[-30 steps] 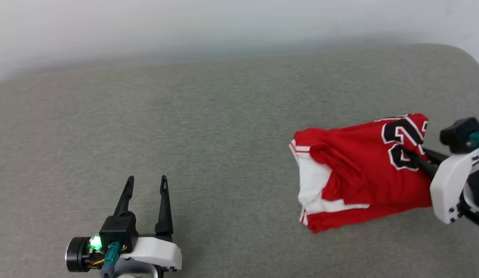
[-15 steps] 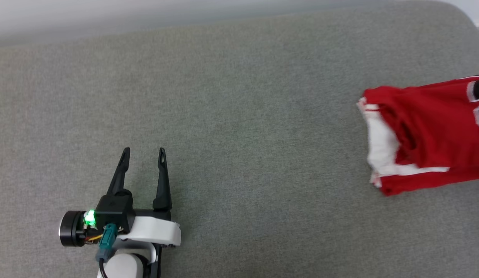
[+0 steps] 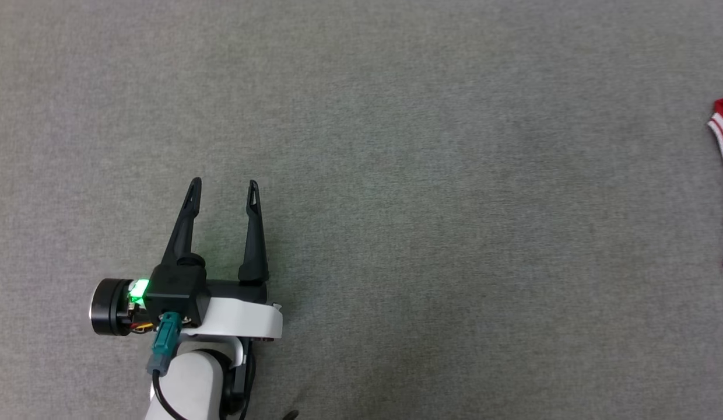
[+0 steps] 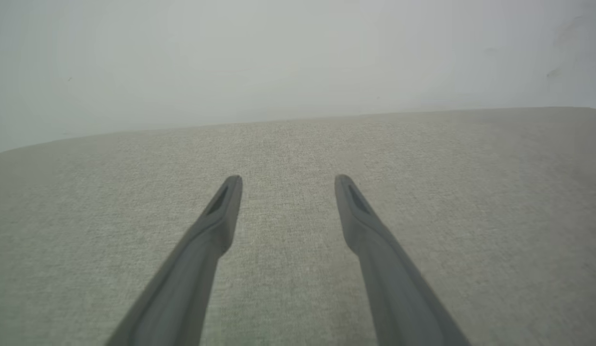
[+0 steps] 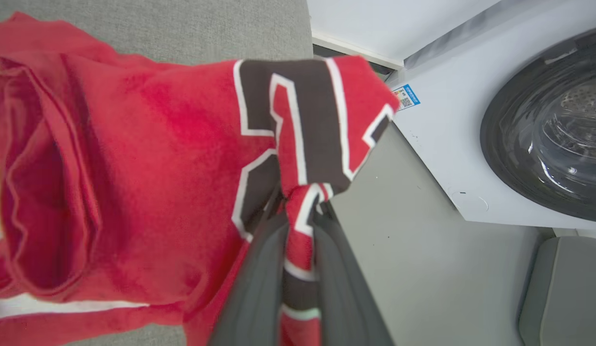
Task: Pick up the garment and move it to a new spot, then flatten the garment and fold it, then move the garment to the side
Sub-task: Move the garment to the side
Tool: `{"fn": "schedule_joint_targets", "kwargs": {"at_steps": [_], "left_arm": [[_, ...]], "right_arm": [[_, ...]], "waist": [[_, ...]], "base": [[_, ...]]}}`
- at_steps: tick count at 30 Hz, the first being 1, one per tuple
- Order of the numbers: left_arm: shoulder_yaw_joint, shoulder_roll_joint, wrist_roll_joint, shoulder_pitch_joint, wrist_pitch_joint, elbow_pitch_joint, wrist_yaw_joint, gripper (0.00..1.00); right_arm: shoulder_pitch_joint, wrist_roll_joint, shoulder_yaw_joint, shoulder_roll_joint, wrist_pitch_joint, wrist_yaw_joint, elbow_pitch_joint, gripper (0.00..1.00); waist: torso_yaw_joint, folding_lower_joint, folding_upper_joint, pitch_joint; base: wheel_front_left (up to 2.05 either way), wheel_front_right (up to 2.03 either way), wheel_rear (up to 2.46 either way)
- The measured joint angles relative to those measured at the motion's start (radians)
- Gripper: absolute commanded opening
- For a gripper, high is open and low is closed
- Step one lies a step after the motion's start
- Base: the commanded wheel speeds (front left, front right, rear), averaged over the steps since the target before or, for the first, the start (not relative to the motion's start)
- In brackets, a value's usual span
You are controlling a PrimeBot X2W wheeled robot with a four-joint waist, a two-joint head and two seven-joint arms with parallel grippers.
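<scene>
Move-to-the-side step, judged. Right gripper [image 5: 300, 207] is clamped on a fold of the red knit jersey with white trim [image 5: 134, 158], at the right end of the grey woven surface [image 3: 408, 175]. Left gripper [image 3: 224, 186] is spread and empty. The next move probably calls for setting the jersey down at the right side and letting go.

Diffuse, even light; we note soft, faint shadows on the grey surface [image 3: 431, 175]. The left wrist view is pale and hazy toward the wall [image 4: 279, 57]. In the right wrist view the garment [image 5: 134, 158] blurs near the lens; reflections streak the washer door [image 5: 548, 139].

The garment [image 5: 134, 144] is red with white-outlined dark numerals and red-and-white striped trim; the surface [image 3: 396, 175] is grey.
</scene>
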Motion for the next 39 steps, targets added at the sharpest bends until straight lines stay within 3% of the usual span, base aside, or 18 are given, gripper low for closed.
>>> {"fn": "schedule_joint_targets", "kwargs": {"at_steps": [7, 8, 9, 16, 24, 30, 39], "left_arm": [[-0.012, -0.001, -0.004, -0.011, 0.000, -0.001, 0.009, 1.00], [-0.013, -0.001, -0.005, -0.011, 0.000, 0.001, 0.010, 1.00], [-0.013, -0.001, -0.007, -0.011, 0.000, 0.003, 0.014, 1.00], [-0.007, -0.001, -0.020, 0.025, 0.000, 0.023, 0.023, 1.00], [0.008, -0.002, -0.031, 0.093, 0.000, 0.048, 0.024, 1.00], [0.024, -0.002, -0.033, 0.132, 0.000, 0.057, 0.024, 1.00], [0.049, -0.001, -0.046, 0.182, 0.000, 0.076, 0.011, 1.00]], "right_arm": [[-0.022, -0.043, -0.059, 0.026, -0.040, 0.000, 0.099, 0.00], [-0.026, -0.050, -0.066, 0.034, -0.048, 0.000, 0.108, 0.38], [-0.030, -0.060, -0.069, 0.040, -0.054, 0.000, 0.115, 1.00], [-0.040, -0.137, -0.111, 0.087, -0.130, 0.000, 0.133, 1.00], [-0.036, -0.236, -0.199, 0.191, -0.356, 0.000, 0.023, 1.00], [0.022, -0.353, -0.298, 0.360, -0.513, 0.000, -0.140, 1.00], [0.217, -0.425, -0.313, 0.657, -0.564, 0.000, -0.421, 1.00]], "waist": [[0.030, 0.0000, 0.0000, 0.025], [0.030, 0.0000, 0.0000, 0.021], [0.031, 0.0000, 0.0000, 0.016], [0.028, 0.0000, 0.0000, -0.054], [0.025, -0.0002, 0.0000, -0.169], [0.030, -0.0003, 0.0001, -0.247], [0.055, -0.0003, 0.0001, -0.341]], "base": [[0.00, 0.00, 0.00], [0.00, 0.00, 0.00], [0.00, 0.00, 0.00], [0.00, 0.00, 0.00], [0.00, 0.00, 0.00], [0.00, 0.00, 0.00], [0.00, 0.00, 0.00]]}}
